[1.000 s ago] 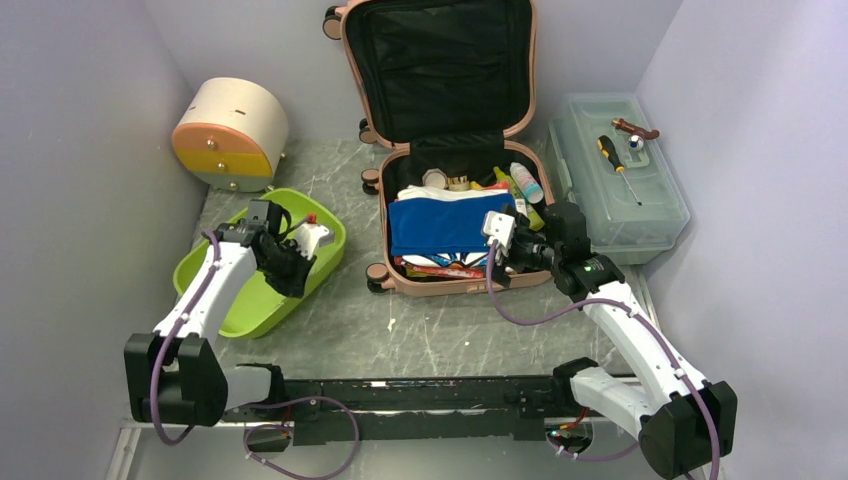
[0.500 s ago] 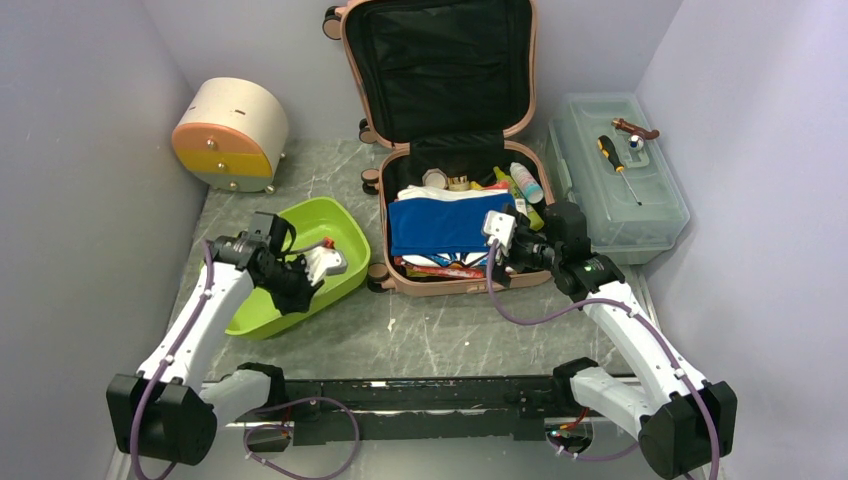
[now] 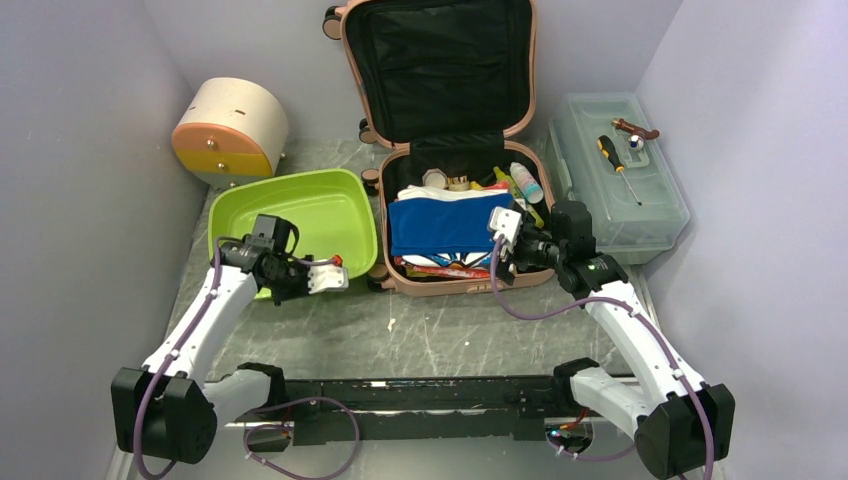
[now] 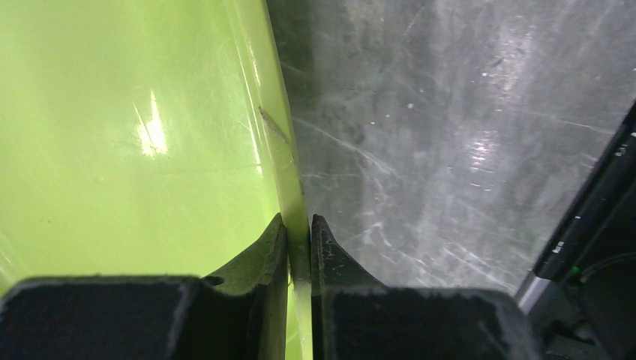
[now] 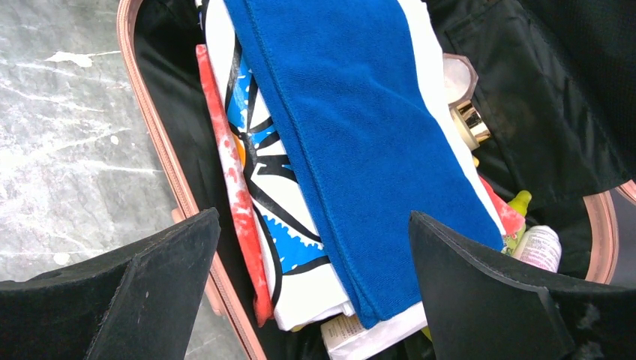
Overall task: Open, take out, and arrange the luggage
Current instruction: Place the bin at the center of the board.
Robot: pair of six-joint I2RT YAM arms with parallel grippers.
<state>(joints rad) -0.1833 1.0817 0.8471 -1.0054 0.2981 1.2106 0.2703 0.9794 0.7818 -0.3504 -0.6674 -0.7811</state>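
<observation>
The salmon-pink luggage (image 3: 445, 288) lies open at the back centre, its black-lined lid standing against the wall. Inside, a folded blue towel (image 3: 443, 224) lies over printed white cloth (image 5: 300, 247), a red packet (image 5: 236, 202) and small bottles (image 3: 525, 182). My right gripper (image 3: 508, 256) hovers open above the case's front right corner; in the right wrist view its fingers straddle the towel (image 5: 352, 127) and the pink rim (image 5: 161, 150). My left gripper (image 3: 283, 285) is shut on the near rim of a lime-green tub (image 3: 300, 205); the rim (image 4: 289, 172) sits pinched between the pads.
A cream half-round box (image 3: 232, 135) with orange-yellow drawers stands at the back left. On the right, a translucent toolbox (image 3: 620, 190) carries a screwdriver (image 3: 618, 165). Walls close in on both sides. A black rail (image 3: 400, 395) runs along the near edge.
My left arm has turned the green tub; it now lies flat beside the luggage's left side. The right arm has barely moved.
</observation>
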